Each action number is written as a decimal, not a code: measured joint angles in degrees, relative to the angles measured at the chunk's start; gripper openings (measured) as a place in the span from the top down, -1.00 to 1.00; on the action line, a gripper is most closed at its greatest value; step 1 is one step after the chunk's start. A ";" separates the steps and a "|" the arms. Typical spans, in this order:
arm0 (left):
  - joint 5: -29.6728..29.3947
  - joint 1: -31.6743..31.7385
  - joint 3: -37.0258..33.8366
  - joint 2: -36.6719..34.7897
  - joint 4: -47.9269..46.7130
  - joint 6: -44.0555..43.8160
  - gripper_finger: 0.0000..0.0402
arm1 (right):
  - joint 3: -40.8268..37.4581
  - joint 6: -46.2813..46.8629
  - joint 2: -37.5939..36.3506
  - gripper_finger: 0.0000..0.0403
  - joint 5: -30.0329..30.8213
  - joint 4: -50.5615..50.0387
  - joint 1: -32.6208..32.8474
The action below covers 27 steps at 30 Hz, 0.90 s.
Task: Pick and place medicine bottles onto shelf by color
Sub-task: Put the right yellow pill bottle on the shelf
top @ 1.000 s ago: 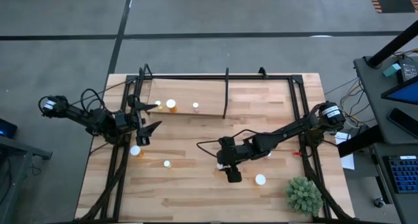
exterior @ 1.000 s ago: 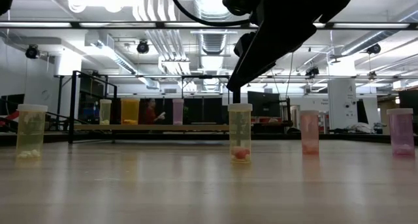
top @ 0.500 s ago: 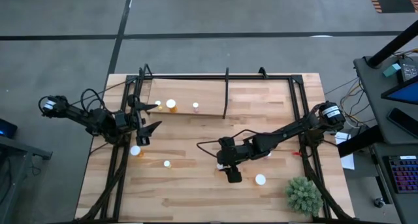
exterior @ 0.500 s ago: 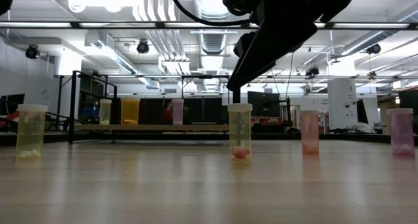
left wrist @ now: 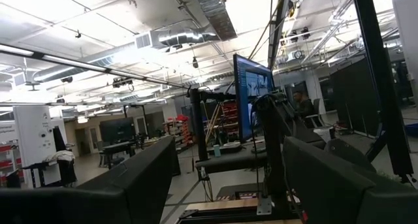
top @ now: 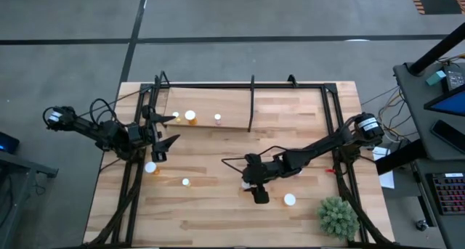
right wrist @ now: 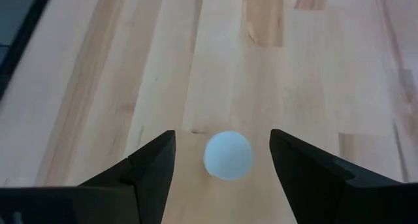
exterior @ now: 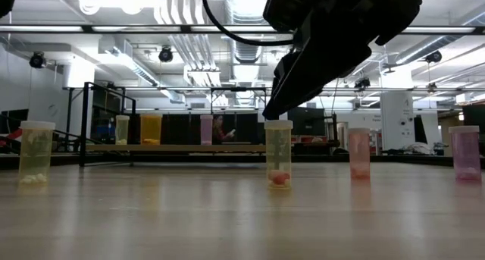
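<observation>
My right gripper is open and slants down over a yellowish bottle standing on its base mid-table. The bottle's white cap shows between the two fingers, which stand on either side of it without touching. In the low view one fingertip hangs just above the cap. My left gripper waits open at the table's left, beside the shelf, pointing up into the room. Three bottles stand on the shelf. Other bottles stand on the table.
A green spiky plant sits at the near right corner. The shelf's black post rises mid-back, and a black frame runs along the table's edges. Pink bottles stand to the right in the low view.
My right gripper has sunk a little and tipped further down toward the yellowish bottle's cap. Its fingers stay open.
</observation>
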 joint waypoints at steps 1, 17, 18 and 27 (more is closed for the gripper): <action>0.00 0.02 0.00 0.00 0.00 0.00 -0.33 | -0.48 0.00 0.00 -0.18 -0.03 0.70 -0.06; 0.00 0.00 0.00 -0.02 0.37 0.00 -0.33 | -3.76 1.54 1.51 -0.13 -1.06 5.82 -0.49; 0.00 0.02 0.00 -0.02 0.35 0.00 -0.33 | -3.67 1.79 2.08 -0.11 -1.71 5.89 -0.49; 0.00 0.00 0.00 -0.03 0.28 0.00 -0.33 | -2.22 2.35 2.95 0.10 -2.97 5.86 -0.73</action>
